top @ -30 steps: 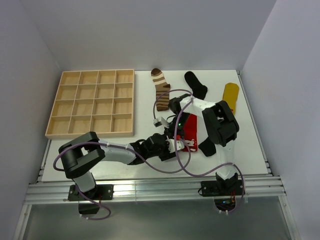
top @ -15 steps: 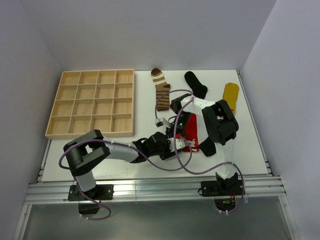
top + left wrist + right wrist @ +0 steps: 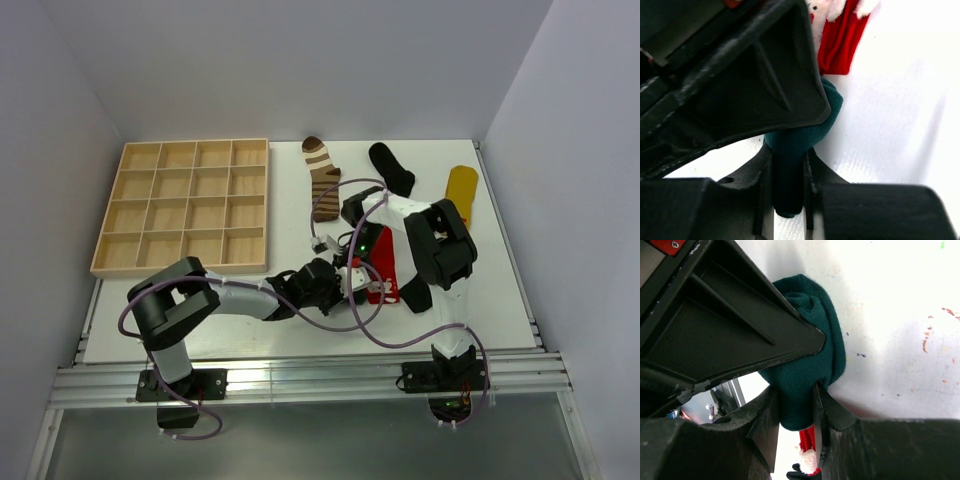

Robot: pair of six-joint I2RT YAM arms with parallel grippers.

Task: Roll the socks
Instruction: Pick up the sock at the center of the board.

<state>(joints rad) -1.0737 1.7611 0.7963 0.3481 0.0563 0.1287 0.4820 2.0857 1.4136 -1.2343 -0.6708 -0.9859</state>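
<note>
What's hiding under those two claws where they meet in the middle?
A dark teal sock, pinched by the left gripper and right gripper, beside a red sock. The fingers cover most of it, so its shape cannot be seen.

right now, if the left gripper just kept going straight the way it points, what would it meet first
The left gripper is shut on the teal sock, so that fabric is first in line. Just past it lies the red sock with white trim, probably next, though depth is unclear.
</note>
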